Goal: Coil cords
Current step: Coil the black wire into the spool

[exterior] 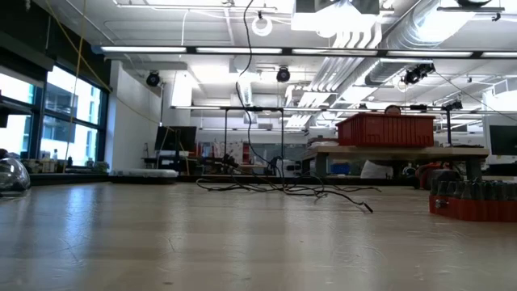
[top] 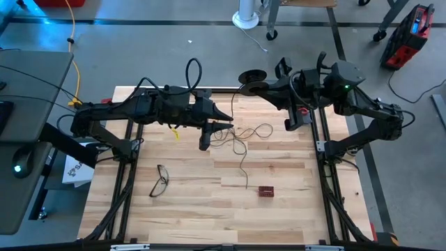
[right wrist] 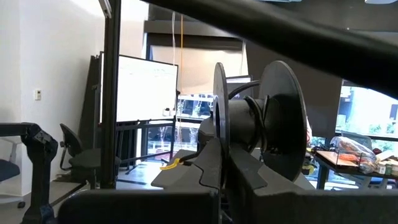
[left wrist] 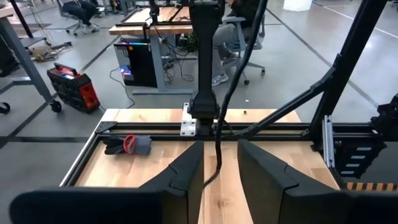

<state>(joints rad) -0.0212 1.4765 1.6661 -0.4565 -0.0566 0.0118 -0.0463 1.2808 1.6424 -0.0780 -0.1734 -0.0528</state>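
From above, the right tool [top: 259, 82] holds the black reel [top: 251, 77] over the table's [top: 293, 209] far edge; its wrist view shows fingers clamped on a flange. The left tool [top: 226, 120] is closing on the thin wire [top: 243, 139], tangled mid-table. Only the overhead and low views show the eyeglasses [top: 159, 180].

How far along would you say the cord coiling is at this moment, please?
Done: the right tool has the round black reel clamped and lifted at the table's far edge, and the left tool is closing on the thin dark wire. In hand: the first winding, as the reel's hub looks nearly bare in the right wrist view. Left: most of the wire lies in loose loops on the pale wooden table, its end beside a small red block.
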